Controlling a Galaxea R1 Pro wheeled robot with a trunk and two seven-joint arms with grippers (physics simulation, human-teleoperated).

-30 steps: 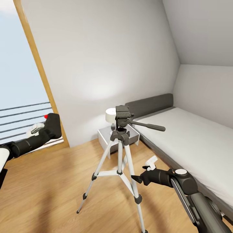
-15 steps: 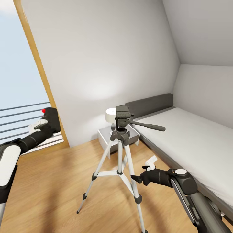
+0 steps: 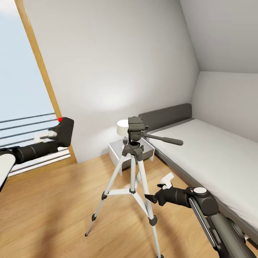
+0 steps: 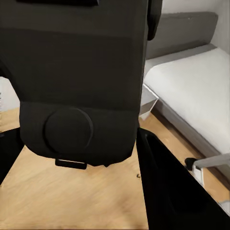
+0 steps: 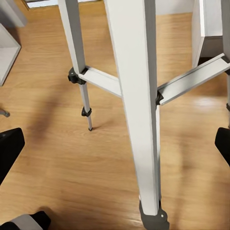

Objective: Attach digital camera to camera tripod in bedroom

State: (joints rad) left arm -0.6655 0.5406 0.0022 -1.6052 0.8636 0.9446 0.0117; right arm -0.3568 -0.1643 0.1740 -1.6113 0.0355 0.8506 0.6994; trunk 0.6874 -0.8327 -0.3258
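Black digital camera (image 3: pixel 65 131): one; camera tripod (image 3: pixel 133 168): one, three legs.

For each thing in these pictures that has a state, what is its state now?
digital camera: held up in the left claw, not yet on the tripod.
camera tripod: standing on the wood floor, legs spread, head bare.
right claw: open, close to a tripod leg, holding nothing.
bedside lamp: lit.
bed: mattress bare.
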